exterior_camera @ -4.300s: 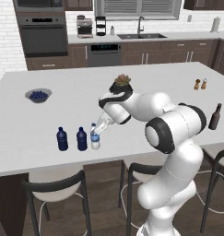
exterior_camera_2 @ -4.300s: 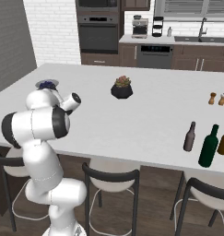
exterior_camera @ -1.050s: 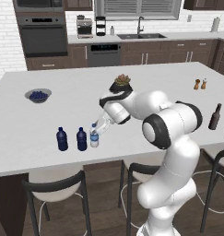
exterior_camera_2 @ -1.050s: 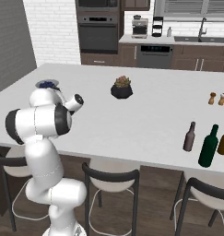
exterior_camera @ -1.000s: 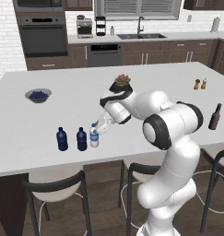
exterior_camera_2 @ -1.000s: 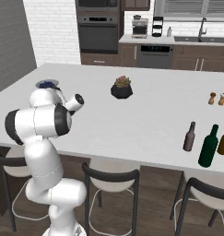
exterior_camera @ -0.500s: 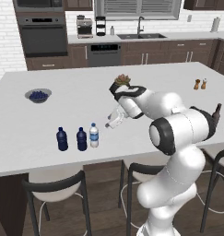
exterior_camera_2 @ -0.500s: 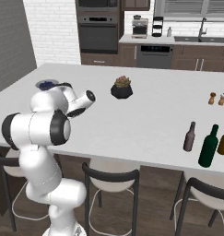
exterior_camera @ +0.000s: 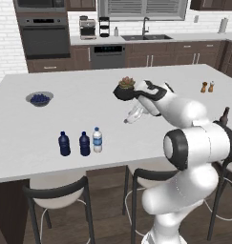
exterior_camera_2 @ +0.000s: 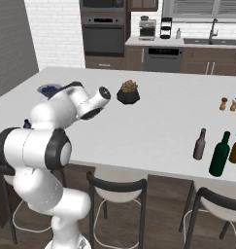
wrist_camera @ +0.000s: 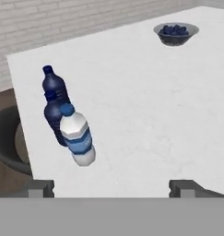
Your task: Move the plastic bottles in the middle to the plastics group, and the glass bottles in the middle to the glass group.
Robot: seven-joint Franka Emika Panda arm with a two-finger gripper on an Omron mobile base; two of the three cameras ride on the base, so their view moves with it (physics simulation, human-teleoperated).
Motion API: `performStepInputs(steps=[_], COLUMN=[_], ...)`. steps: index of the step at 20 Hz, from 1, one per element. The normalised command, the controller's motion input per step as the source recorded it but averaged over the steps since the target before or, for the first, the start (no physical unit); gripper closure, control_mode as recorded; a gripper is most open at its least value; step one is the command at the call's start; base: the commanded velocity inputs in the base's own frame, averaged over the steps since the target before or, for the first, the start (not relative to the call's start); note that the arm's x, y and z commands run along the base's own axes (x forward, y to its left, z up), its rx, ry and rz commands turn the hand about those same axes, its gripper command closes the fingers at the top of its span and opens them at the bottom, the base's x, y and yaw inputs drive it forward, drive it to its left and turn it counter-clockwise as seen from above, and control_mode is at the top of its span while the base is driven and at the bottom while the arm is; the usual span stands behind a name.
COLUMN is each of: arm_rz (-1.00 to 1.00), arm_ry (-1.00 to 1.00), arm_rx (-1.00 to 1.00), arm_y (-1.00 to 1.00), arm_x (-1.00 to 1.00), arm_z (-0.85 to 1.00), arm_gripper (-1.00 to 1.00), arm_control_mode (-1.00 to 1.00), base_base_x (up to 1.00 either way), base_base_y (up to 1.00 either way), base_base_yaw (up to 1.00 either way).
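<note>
Hand view shows you the clear water bottle (wrist_camera: pixel 77 137): blue cap, blue label band (no writing readable), standing upright near the island's front edge, just beside the two dark blue bottles (exterior_camera: pixel 74 143). Your gripper (exterior_camera: pixel 128 119) hangs spread wide above the countertop (exterior_camera: pixel 50 121), holding nothing.

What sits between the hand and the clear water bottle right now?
Nothing: bare white countertop separates the open hand from the clear water bottle in the left base view.
</note>
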Motion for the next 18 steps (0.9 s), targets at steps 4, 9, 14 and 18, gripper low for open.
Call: performStepInputs(steps=[4, 9, 14, 18], arm_rz=[-0.22, -0.18, -0.21, -0.42], arm_ry=[0.14, 0.12, 0.06, 0.04], arm_rx=[-0.14, -0.22, -0.24, -0.06], arm_y=[-0.56, -0.49, -0.64, -0.72], arm_x=[-0.16, -0.18, -0.41, -0.94], arm_z=[0.53, 0.32, 0.12, 0.0], arm_gripper=[-1.0, -1.0, -1.0, -1.0], arm_control_mode=[-1.0, -1.0, -1.0, -1.0], base_base_x=[0.0, 0.0, 0.0, 0.0], base_base_y=[0.0, 0.0, 0.0, 0.0], base_base_yaw=[0.0, 0.0, 0.0, 0.0])
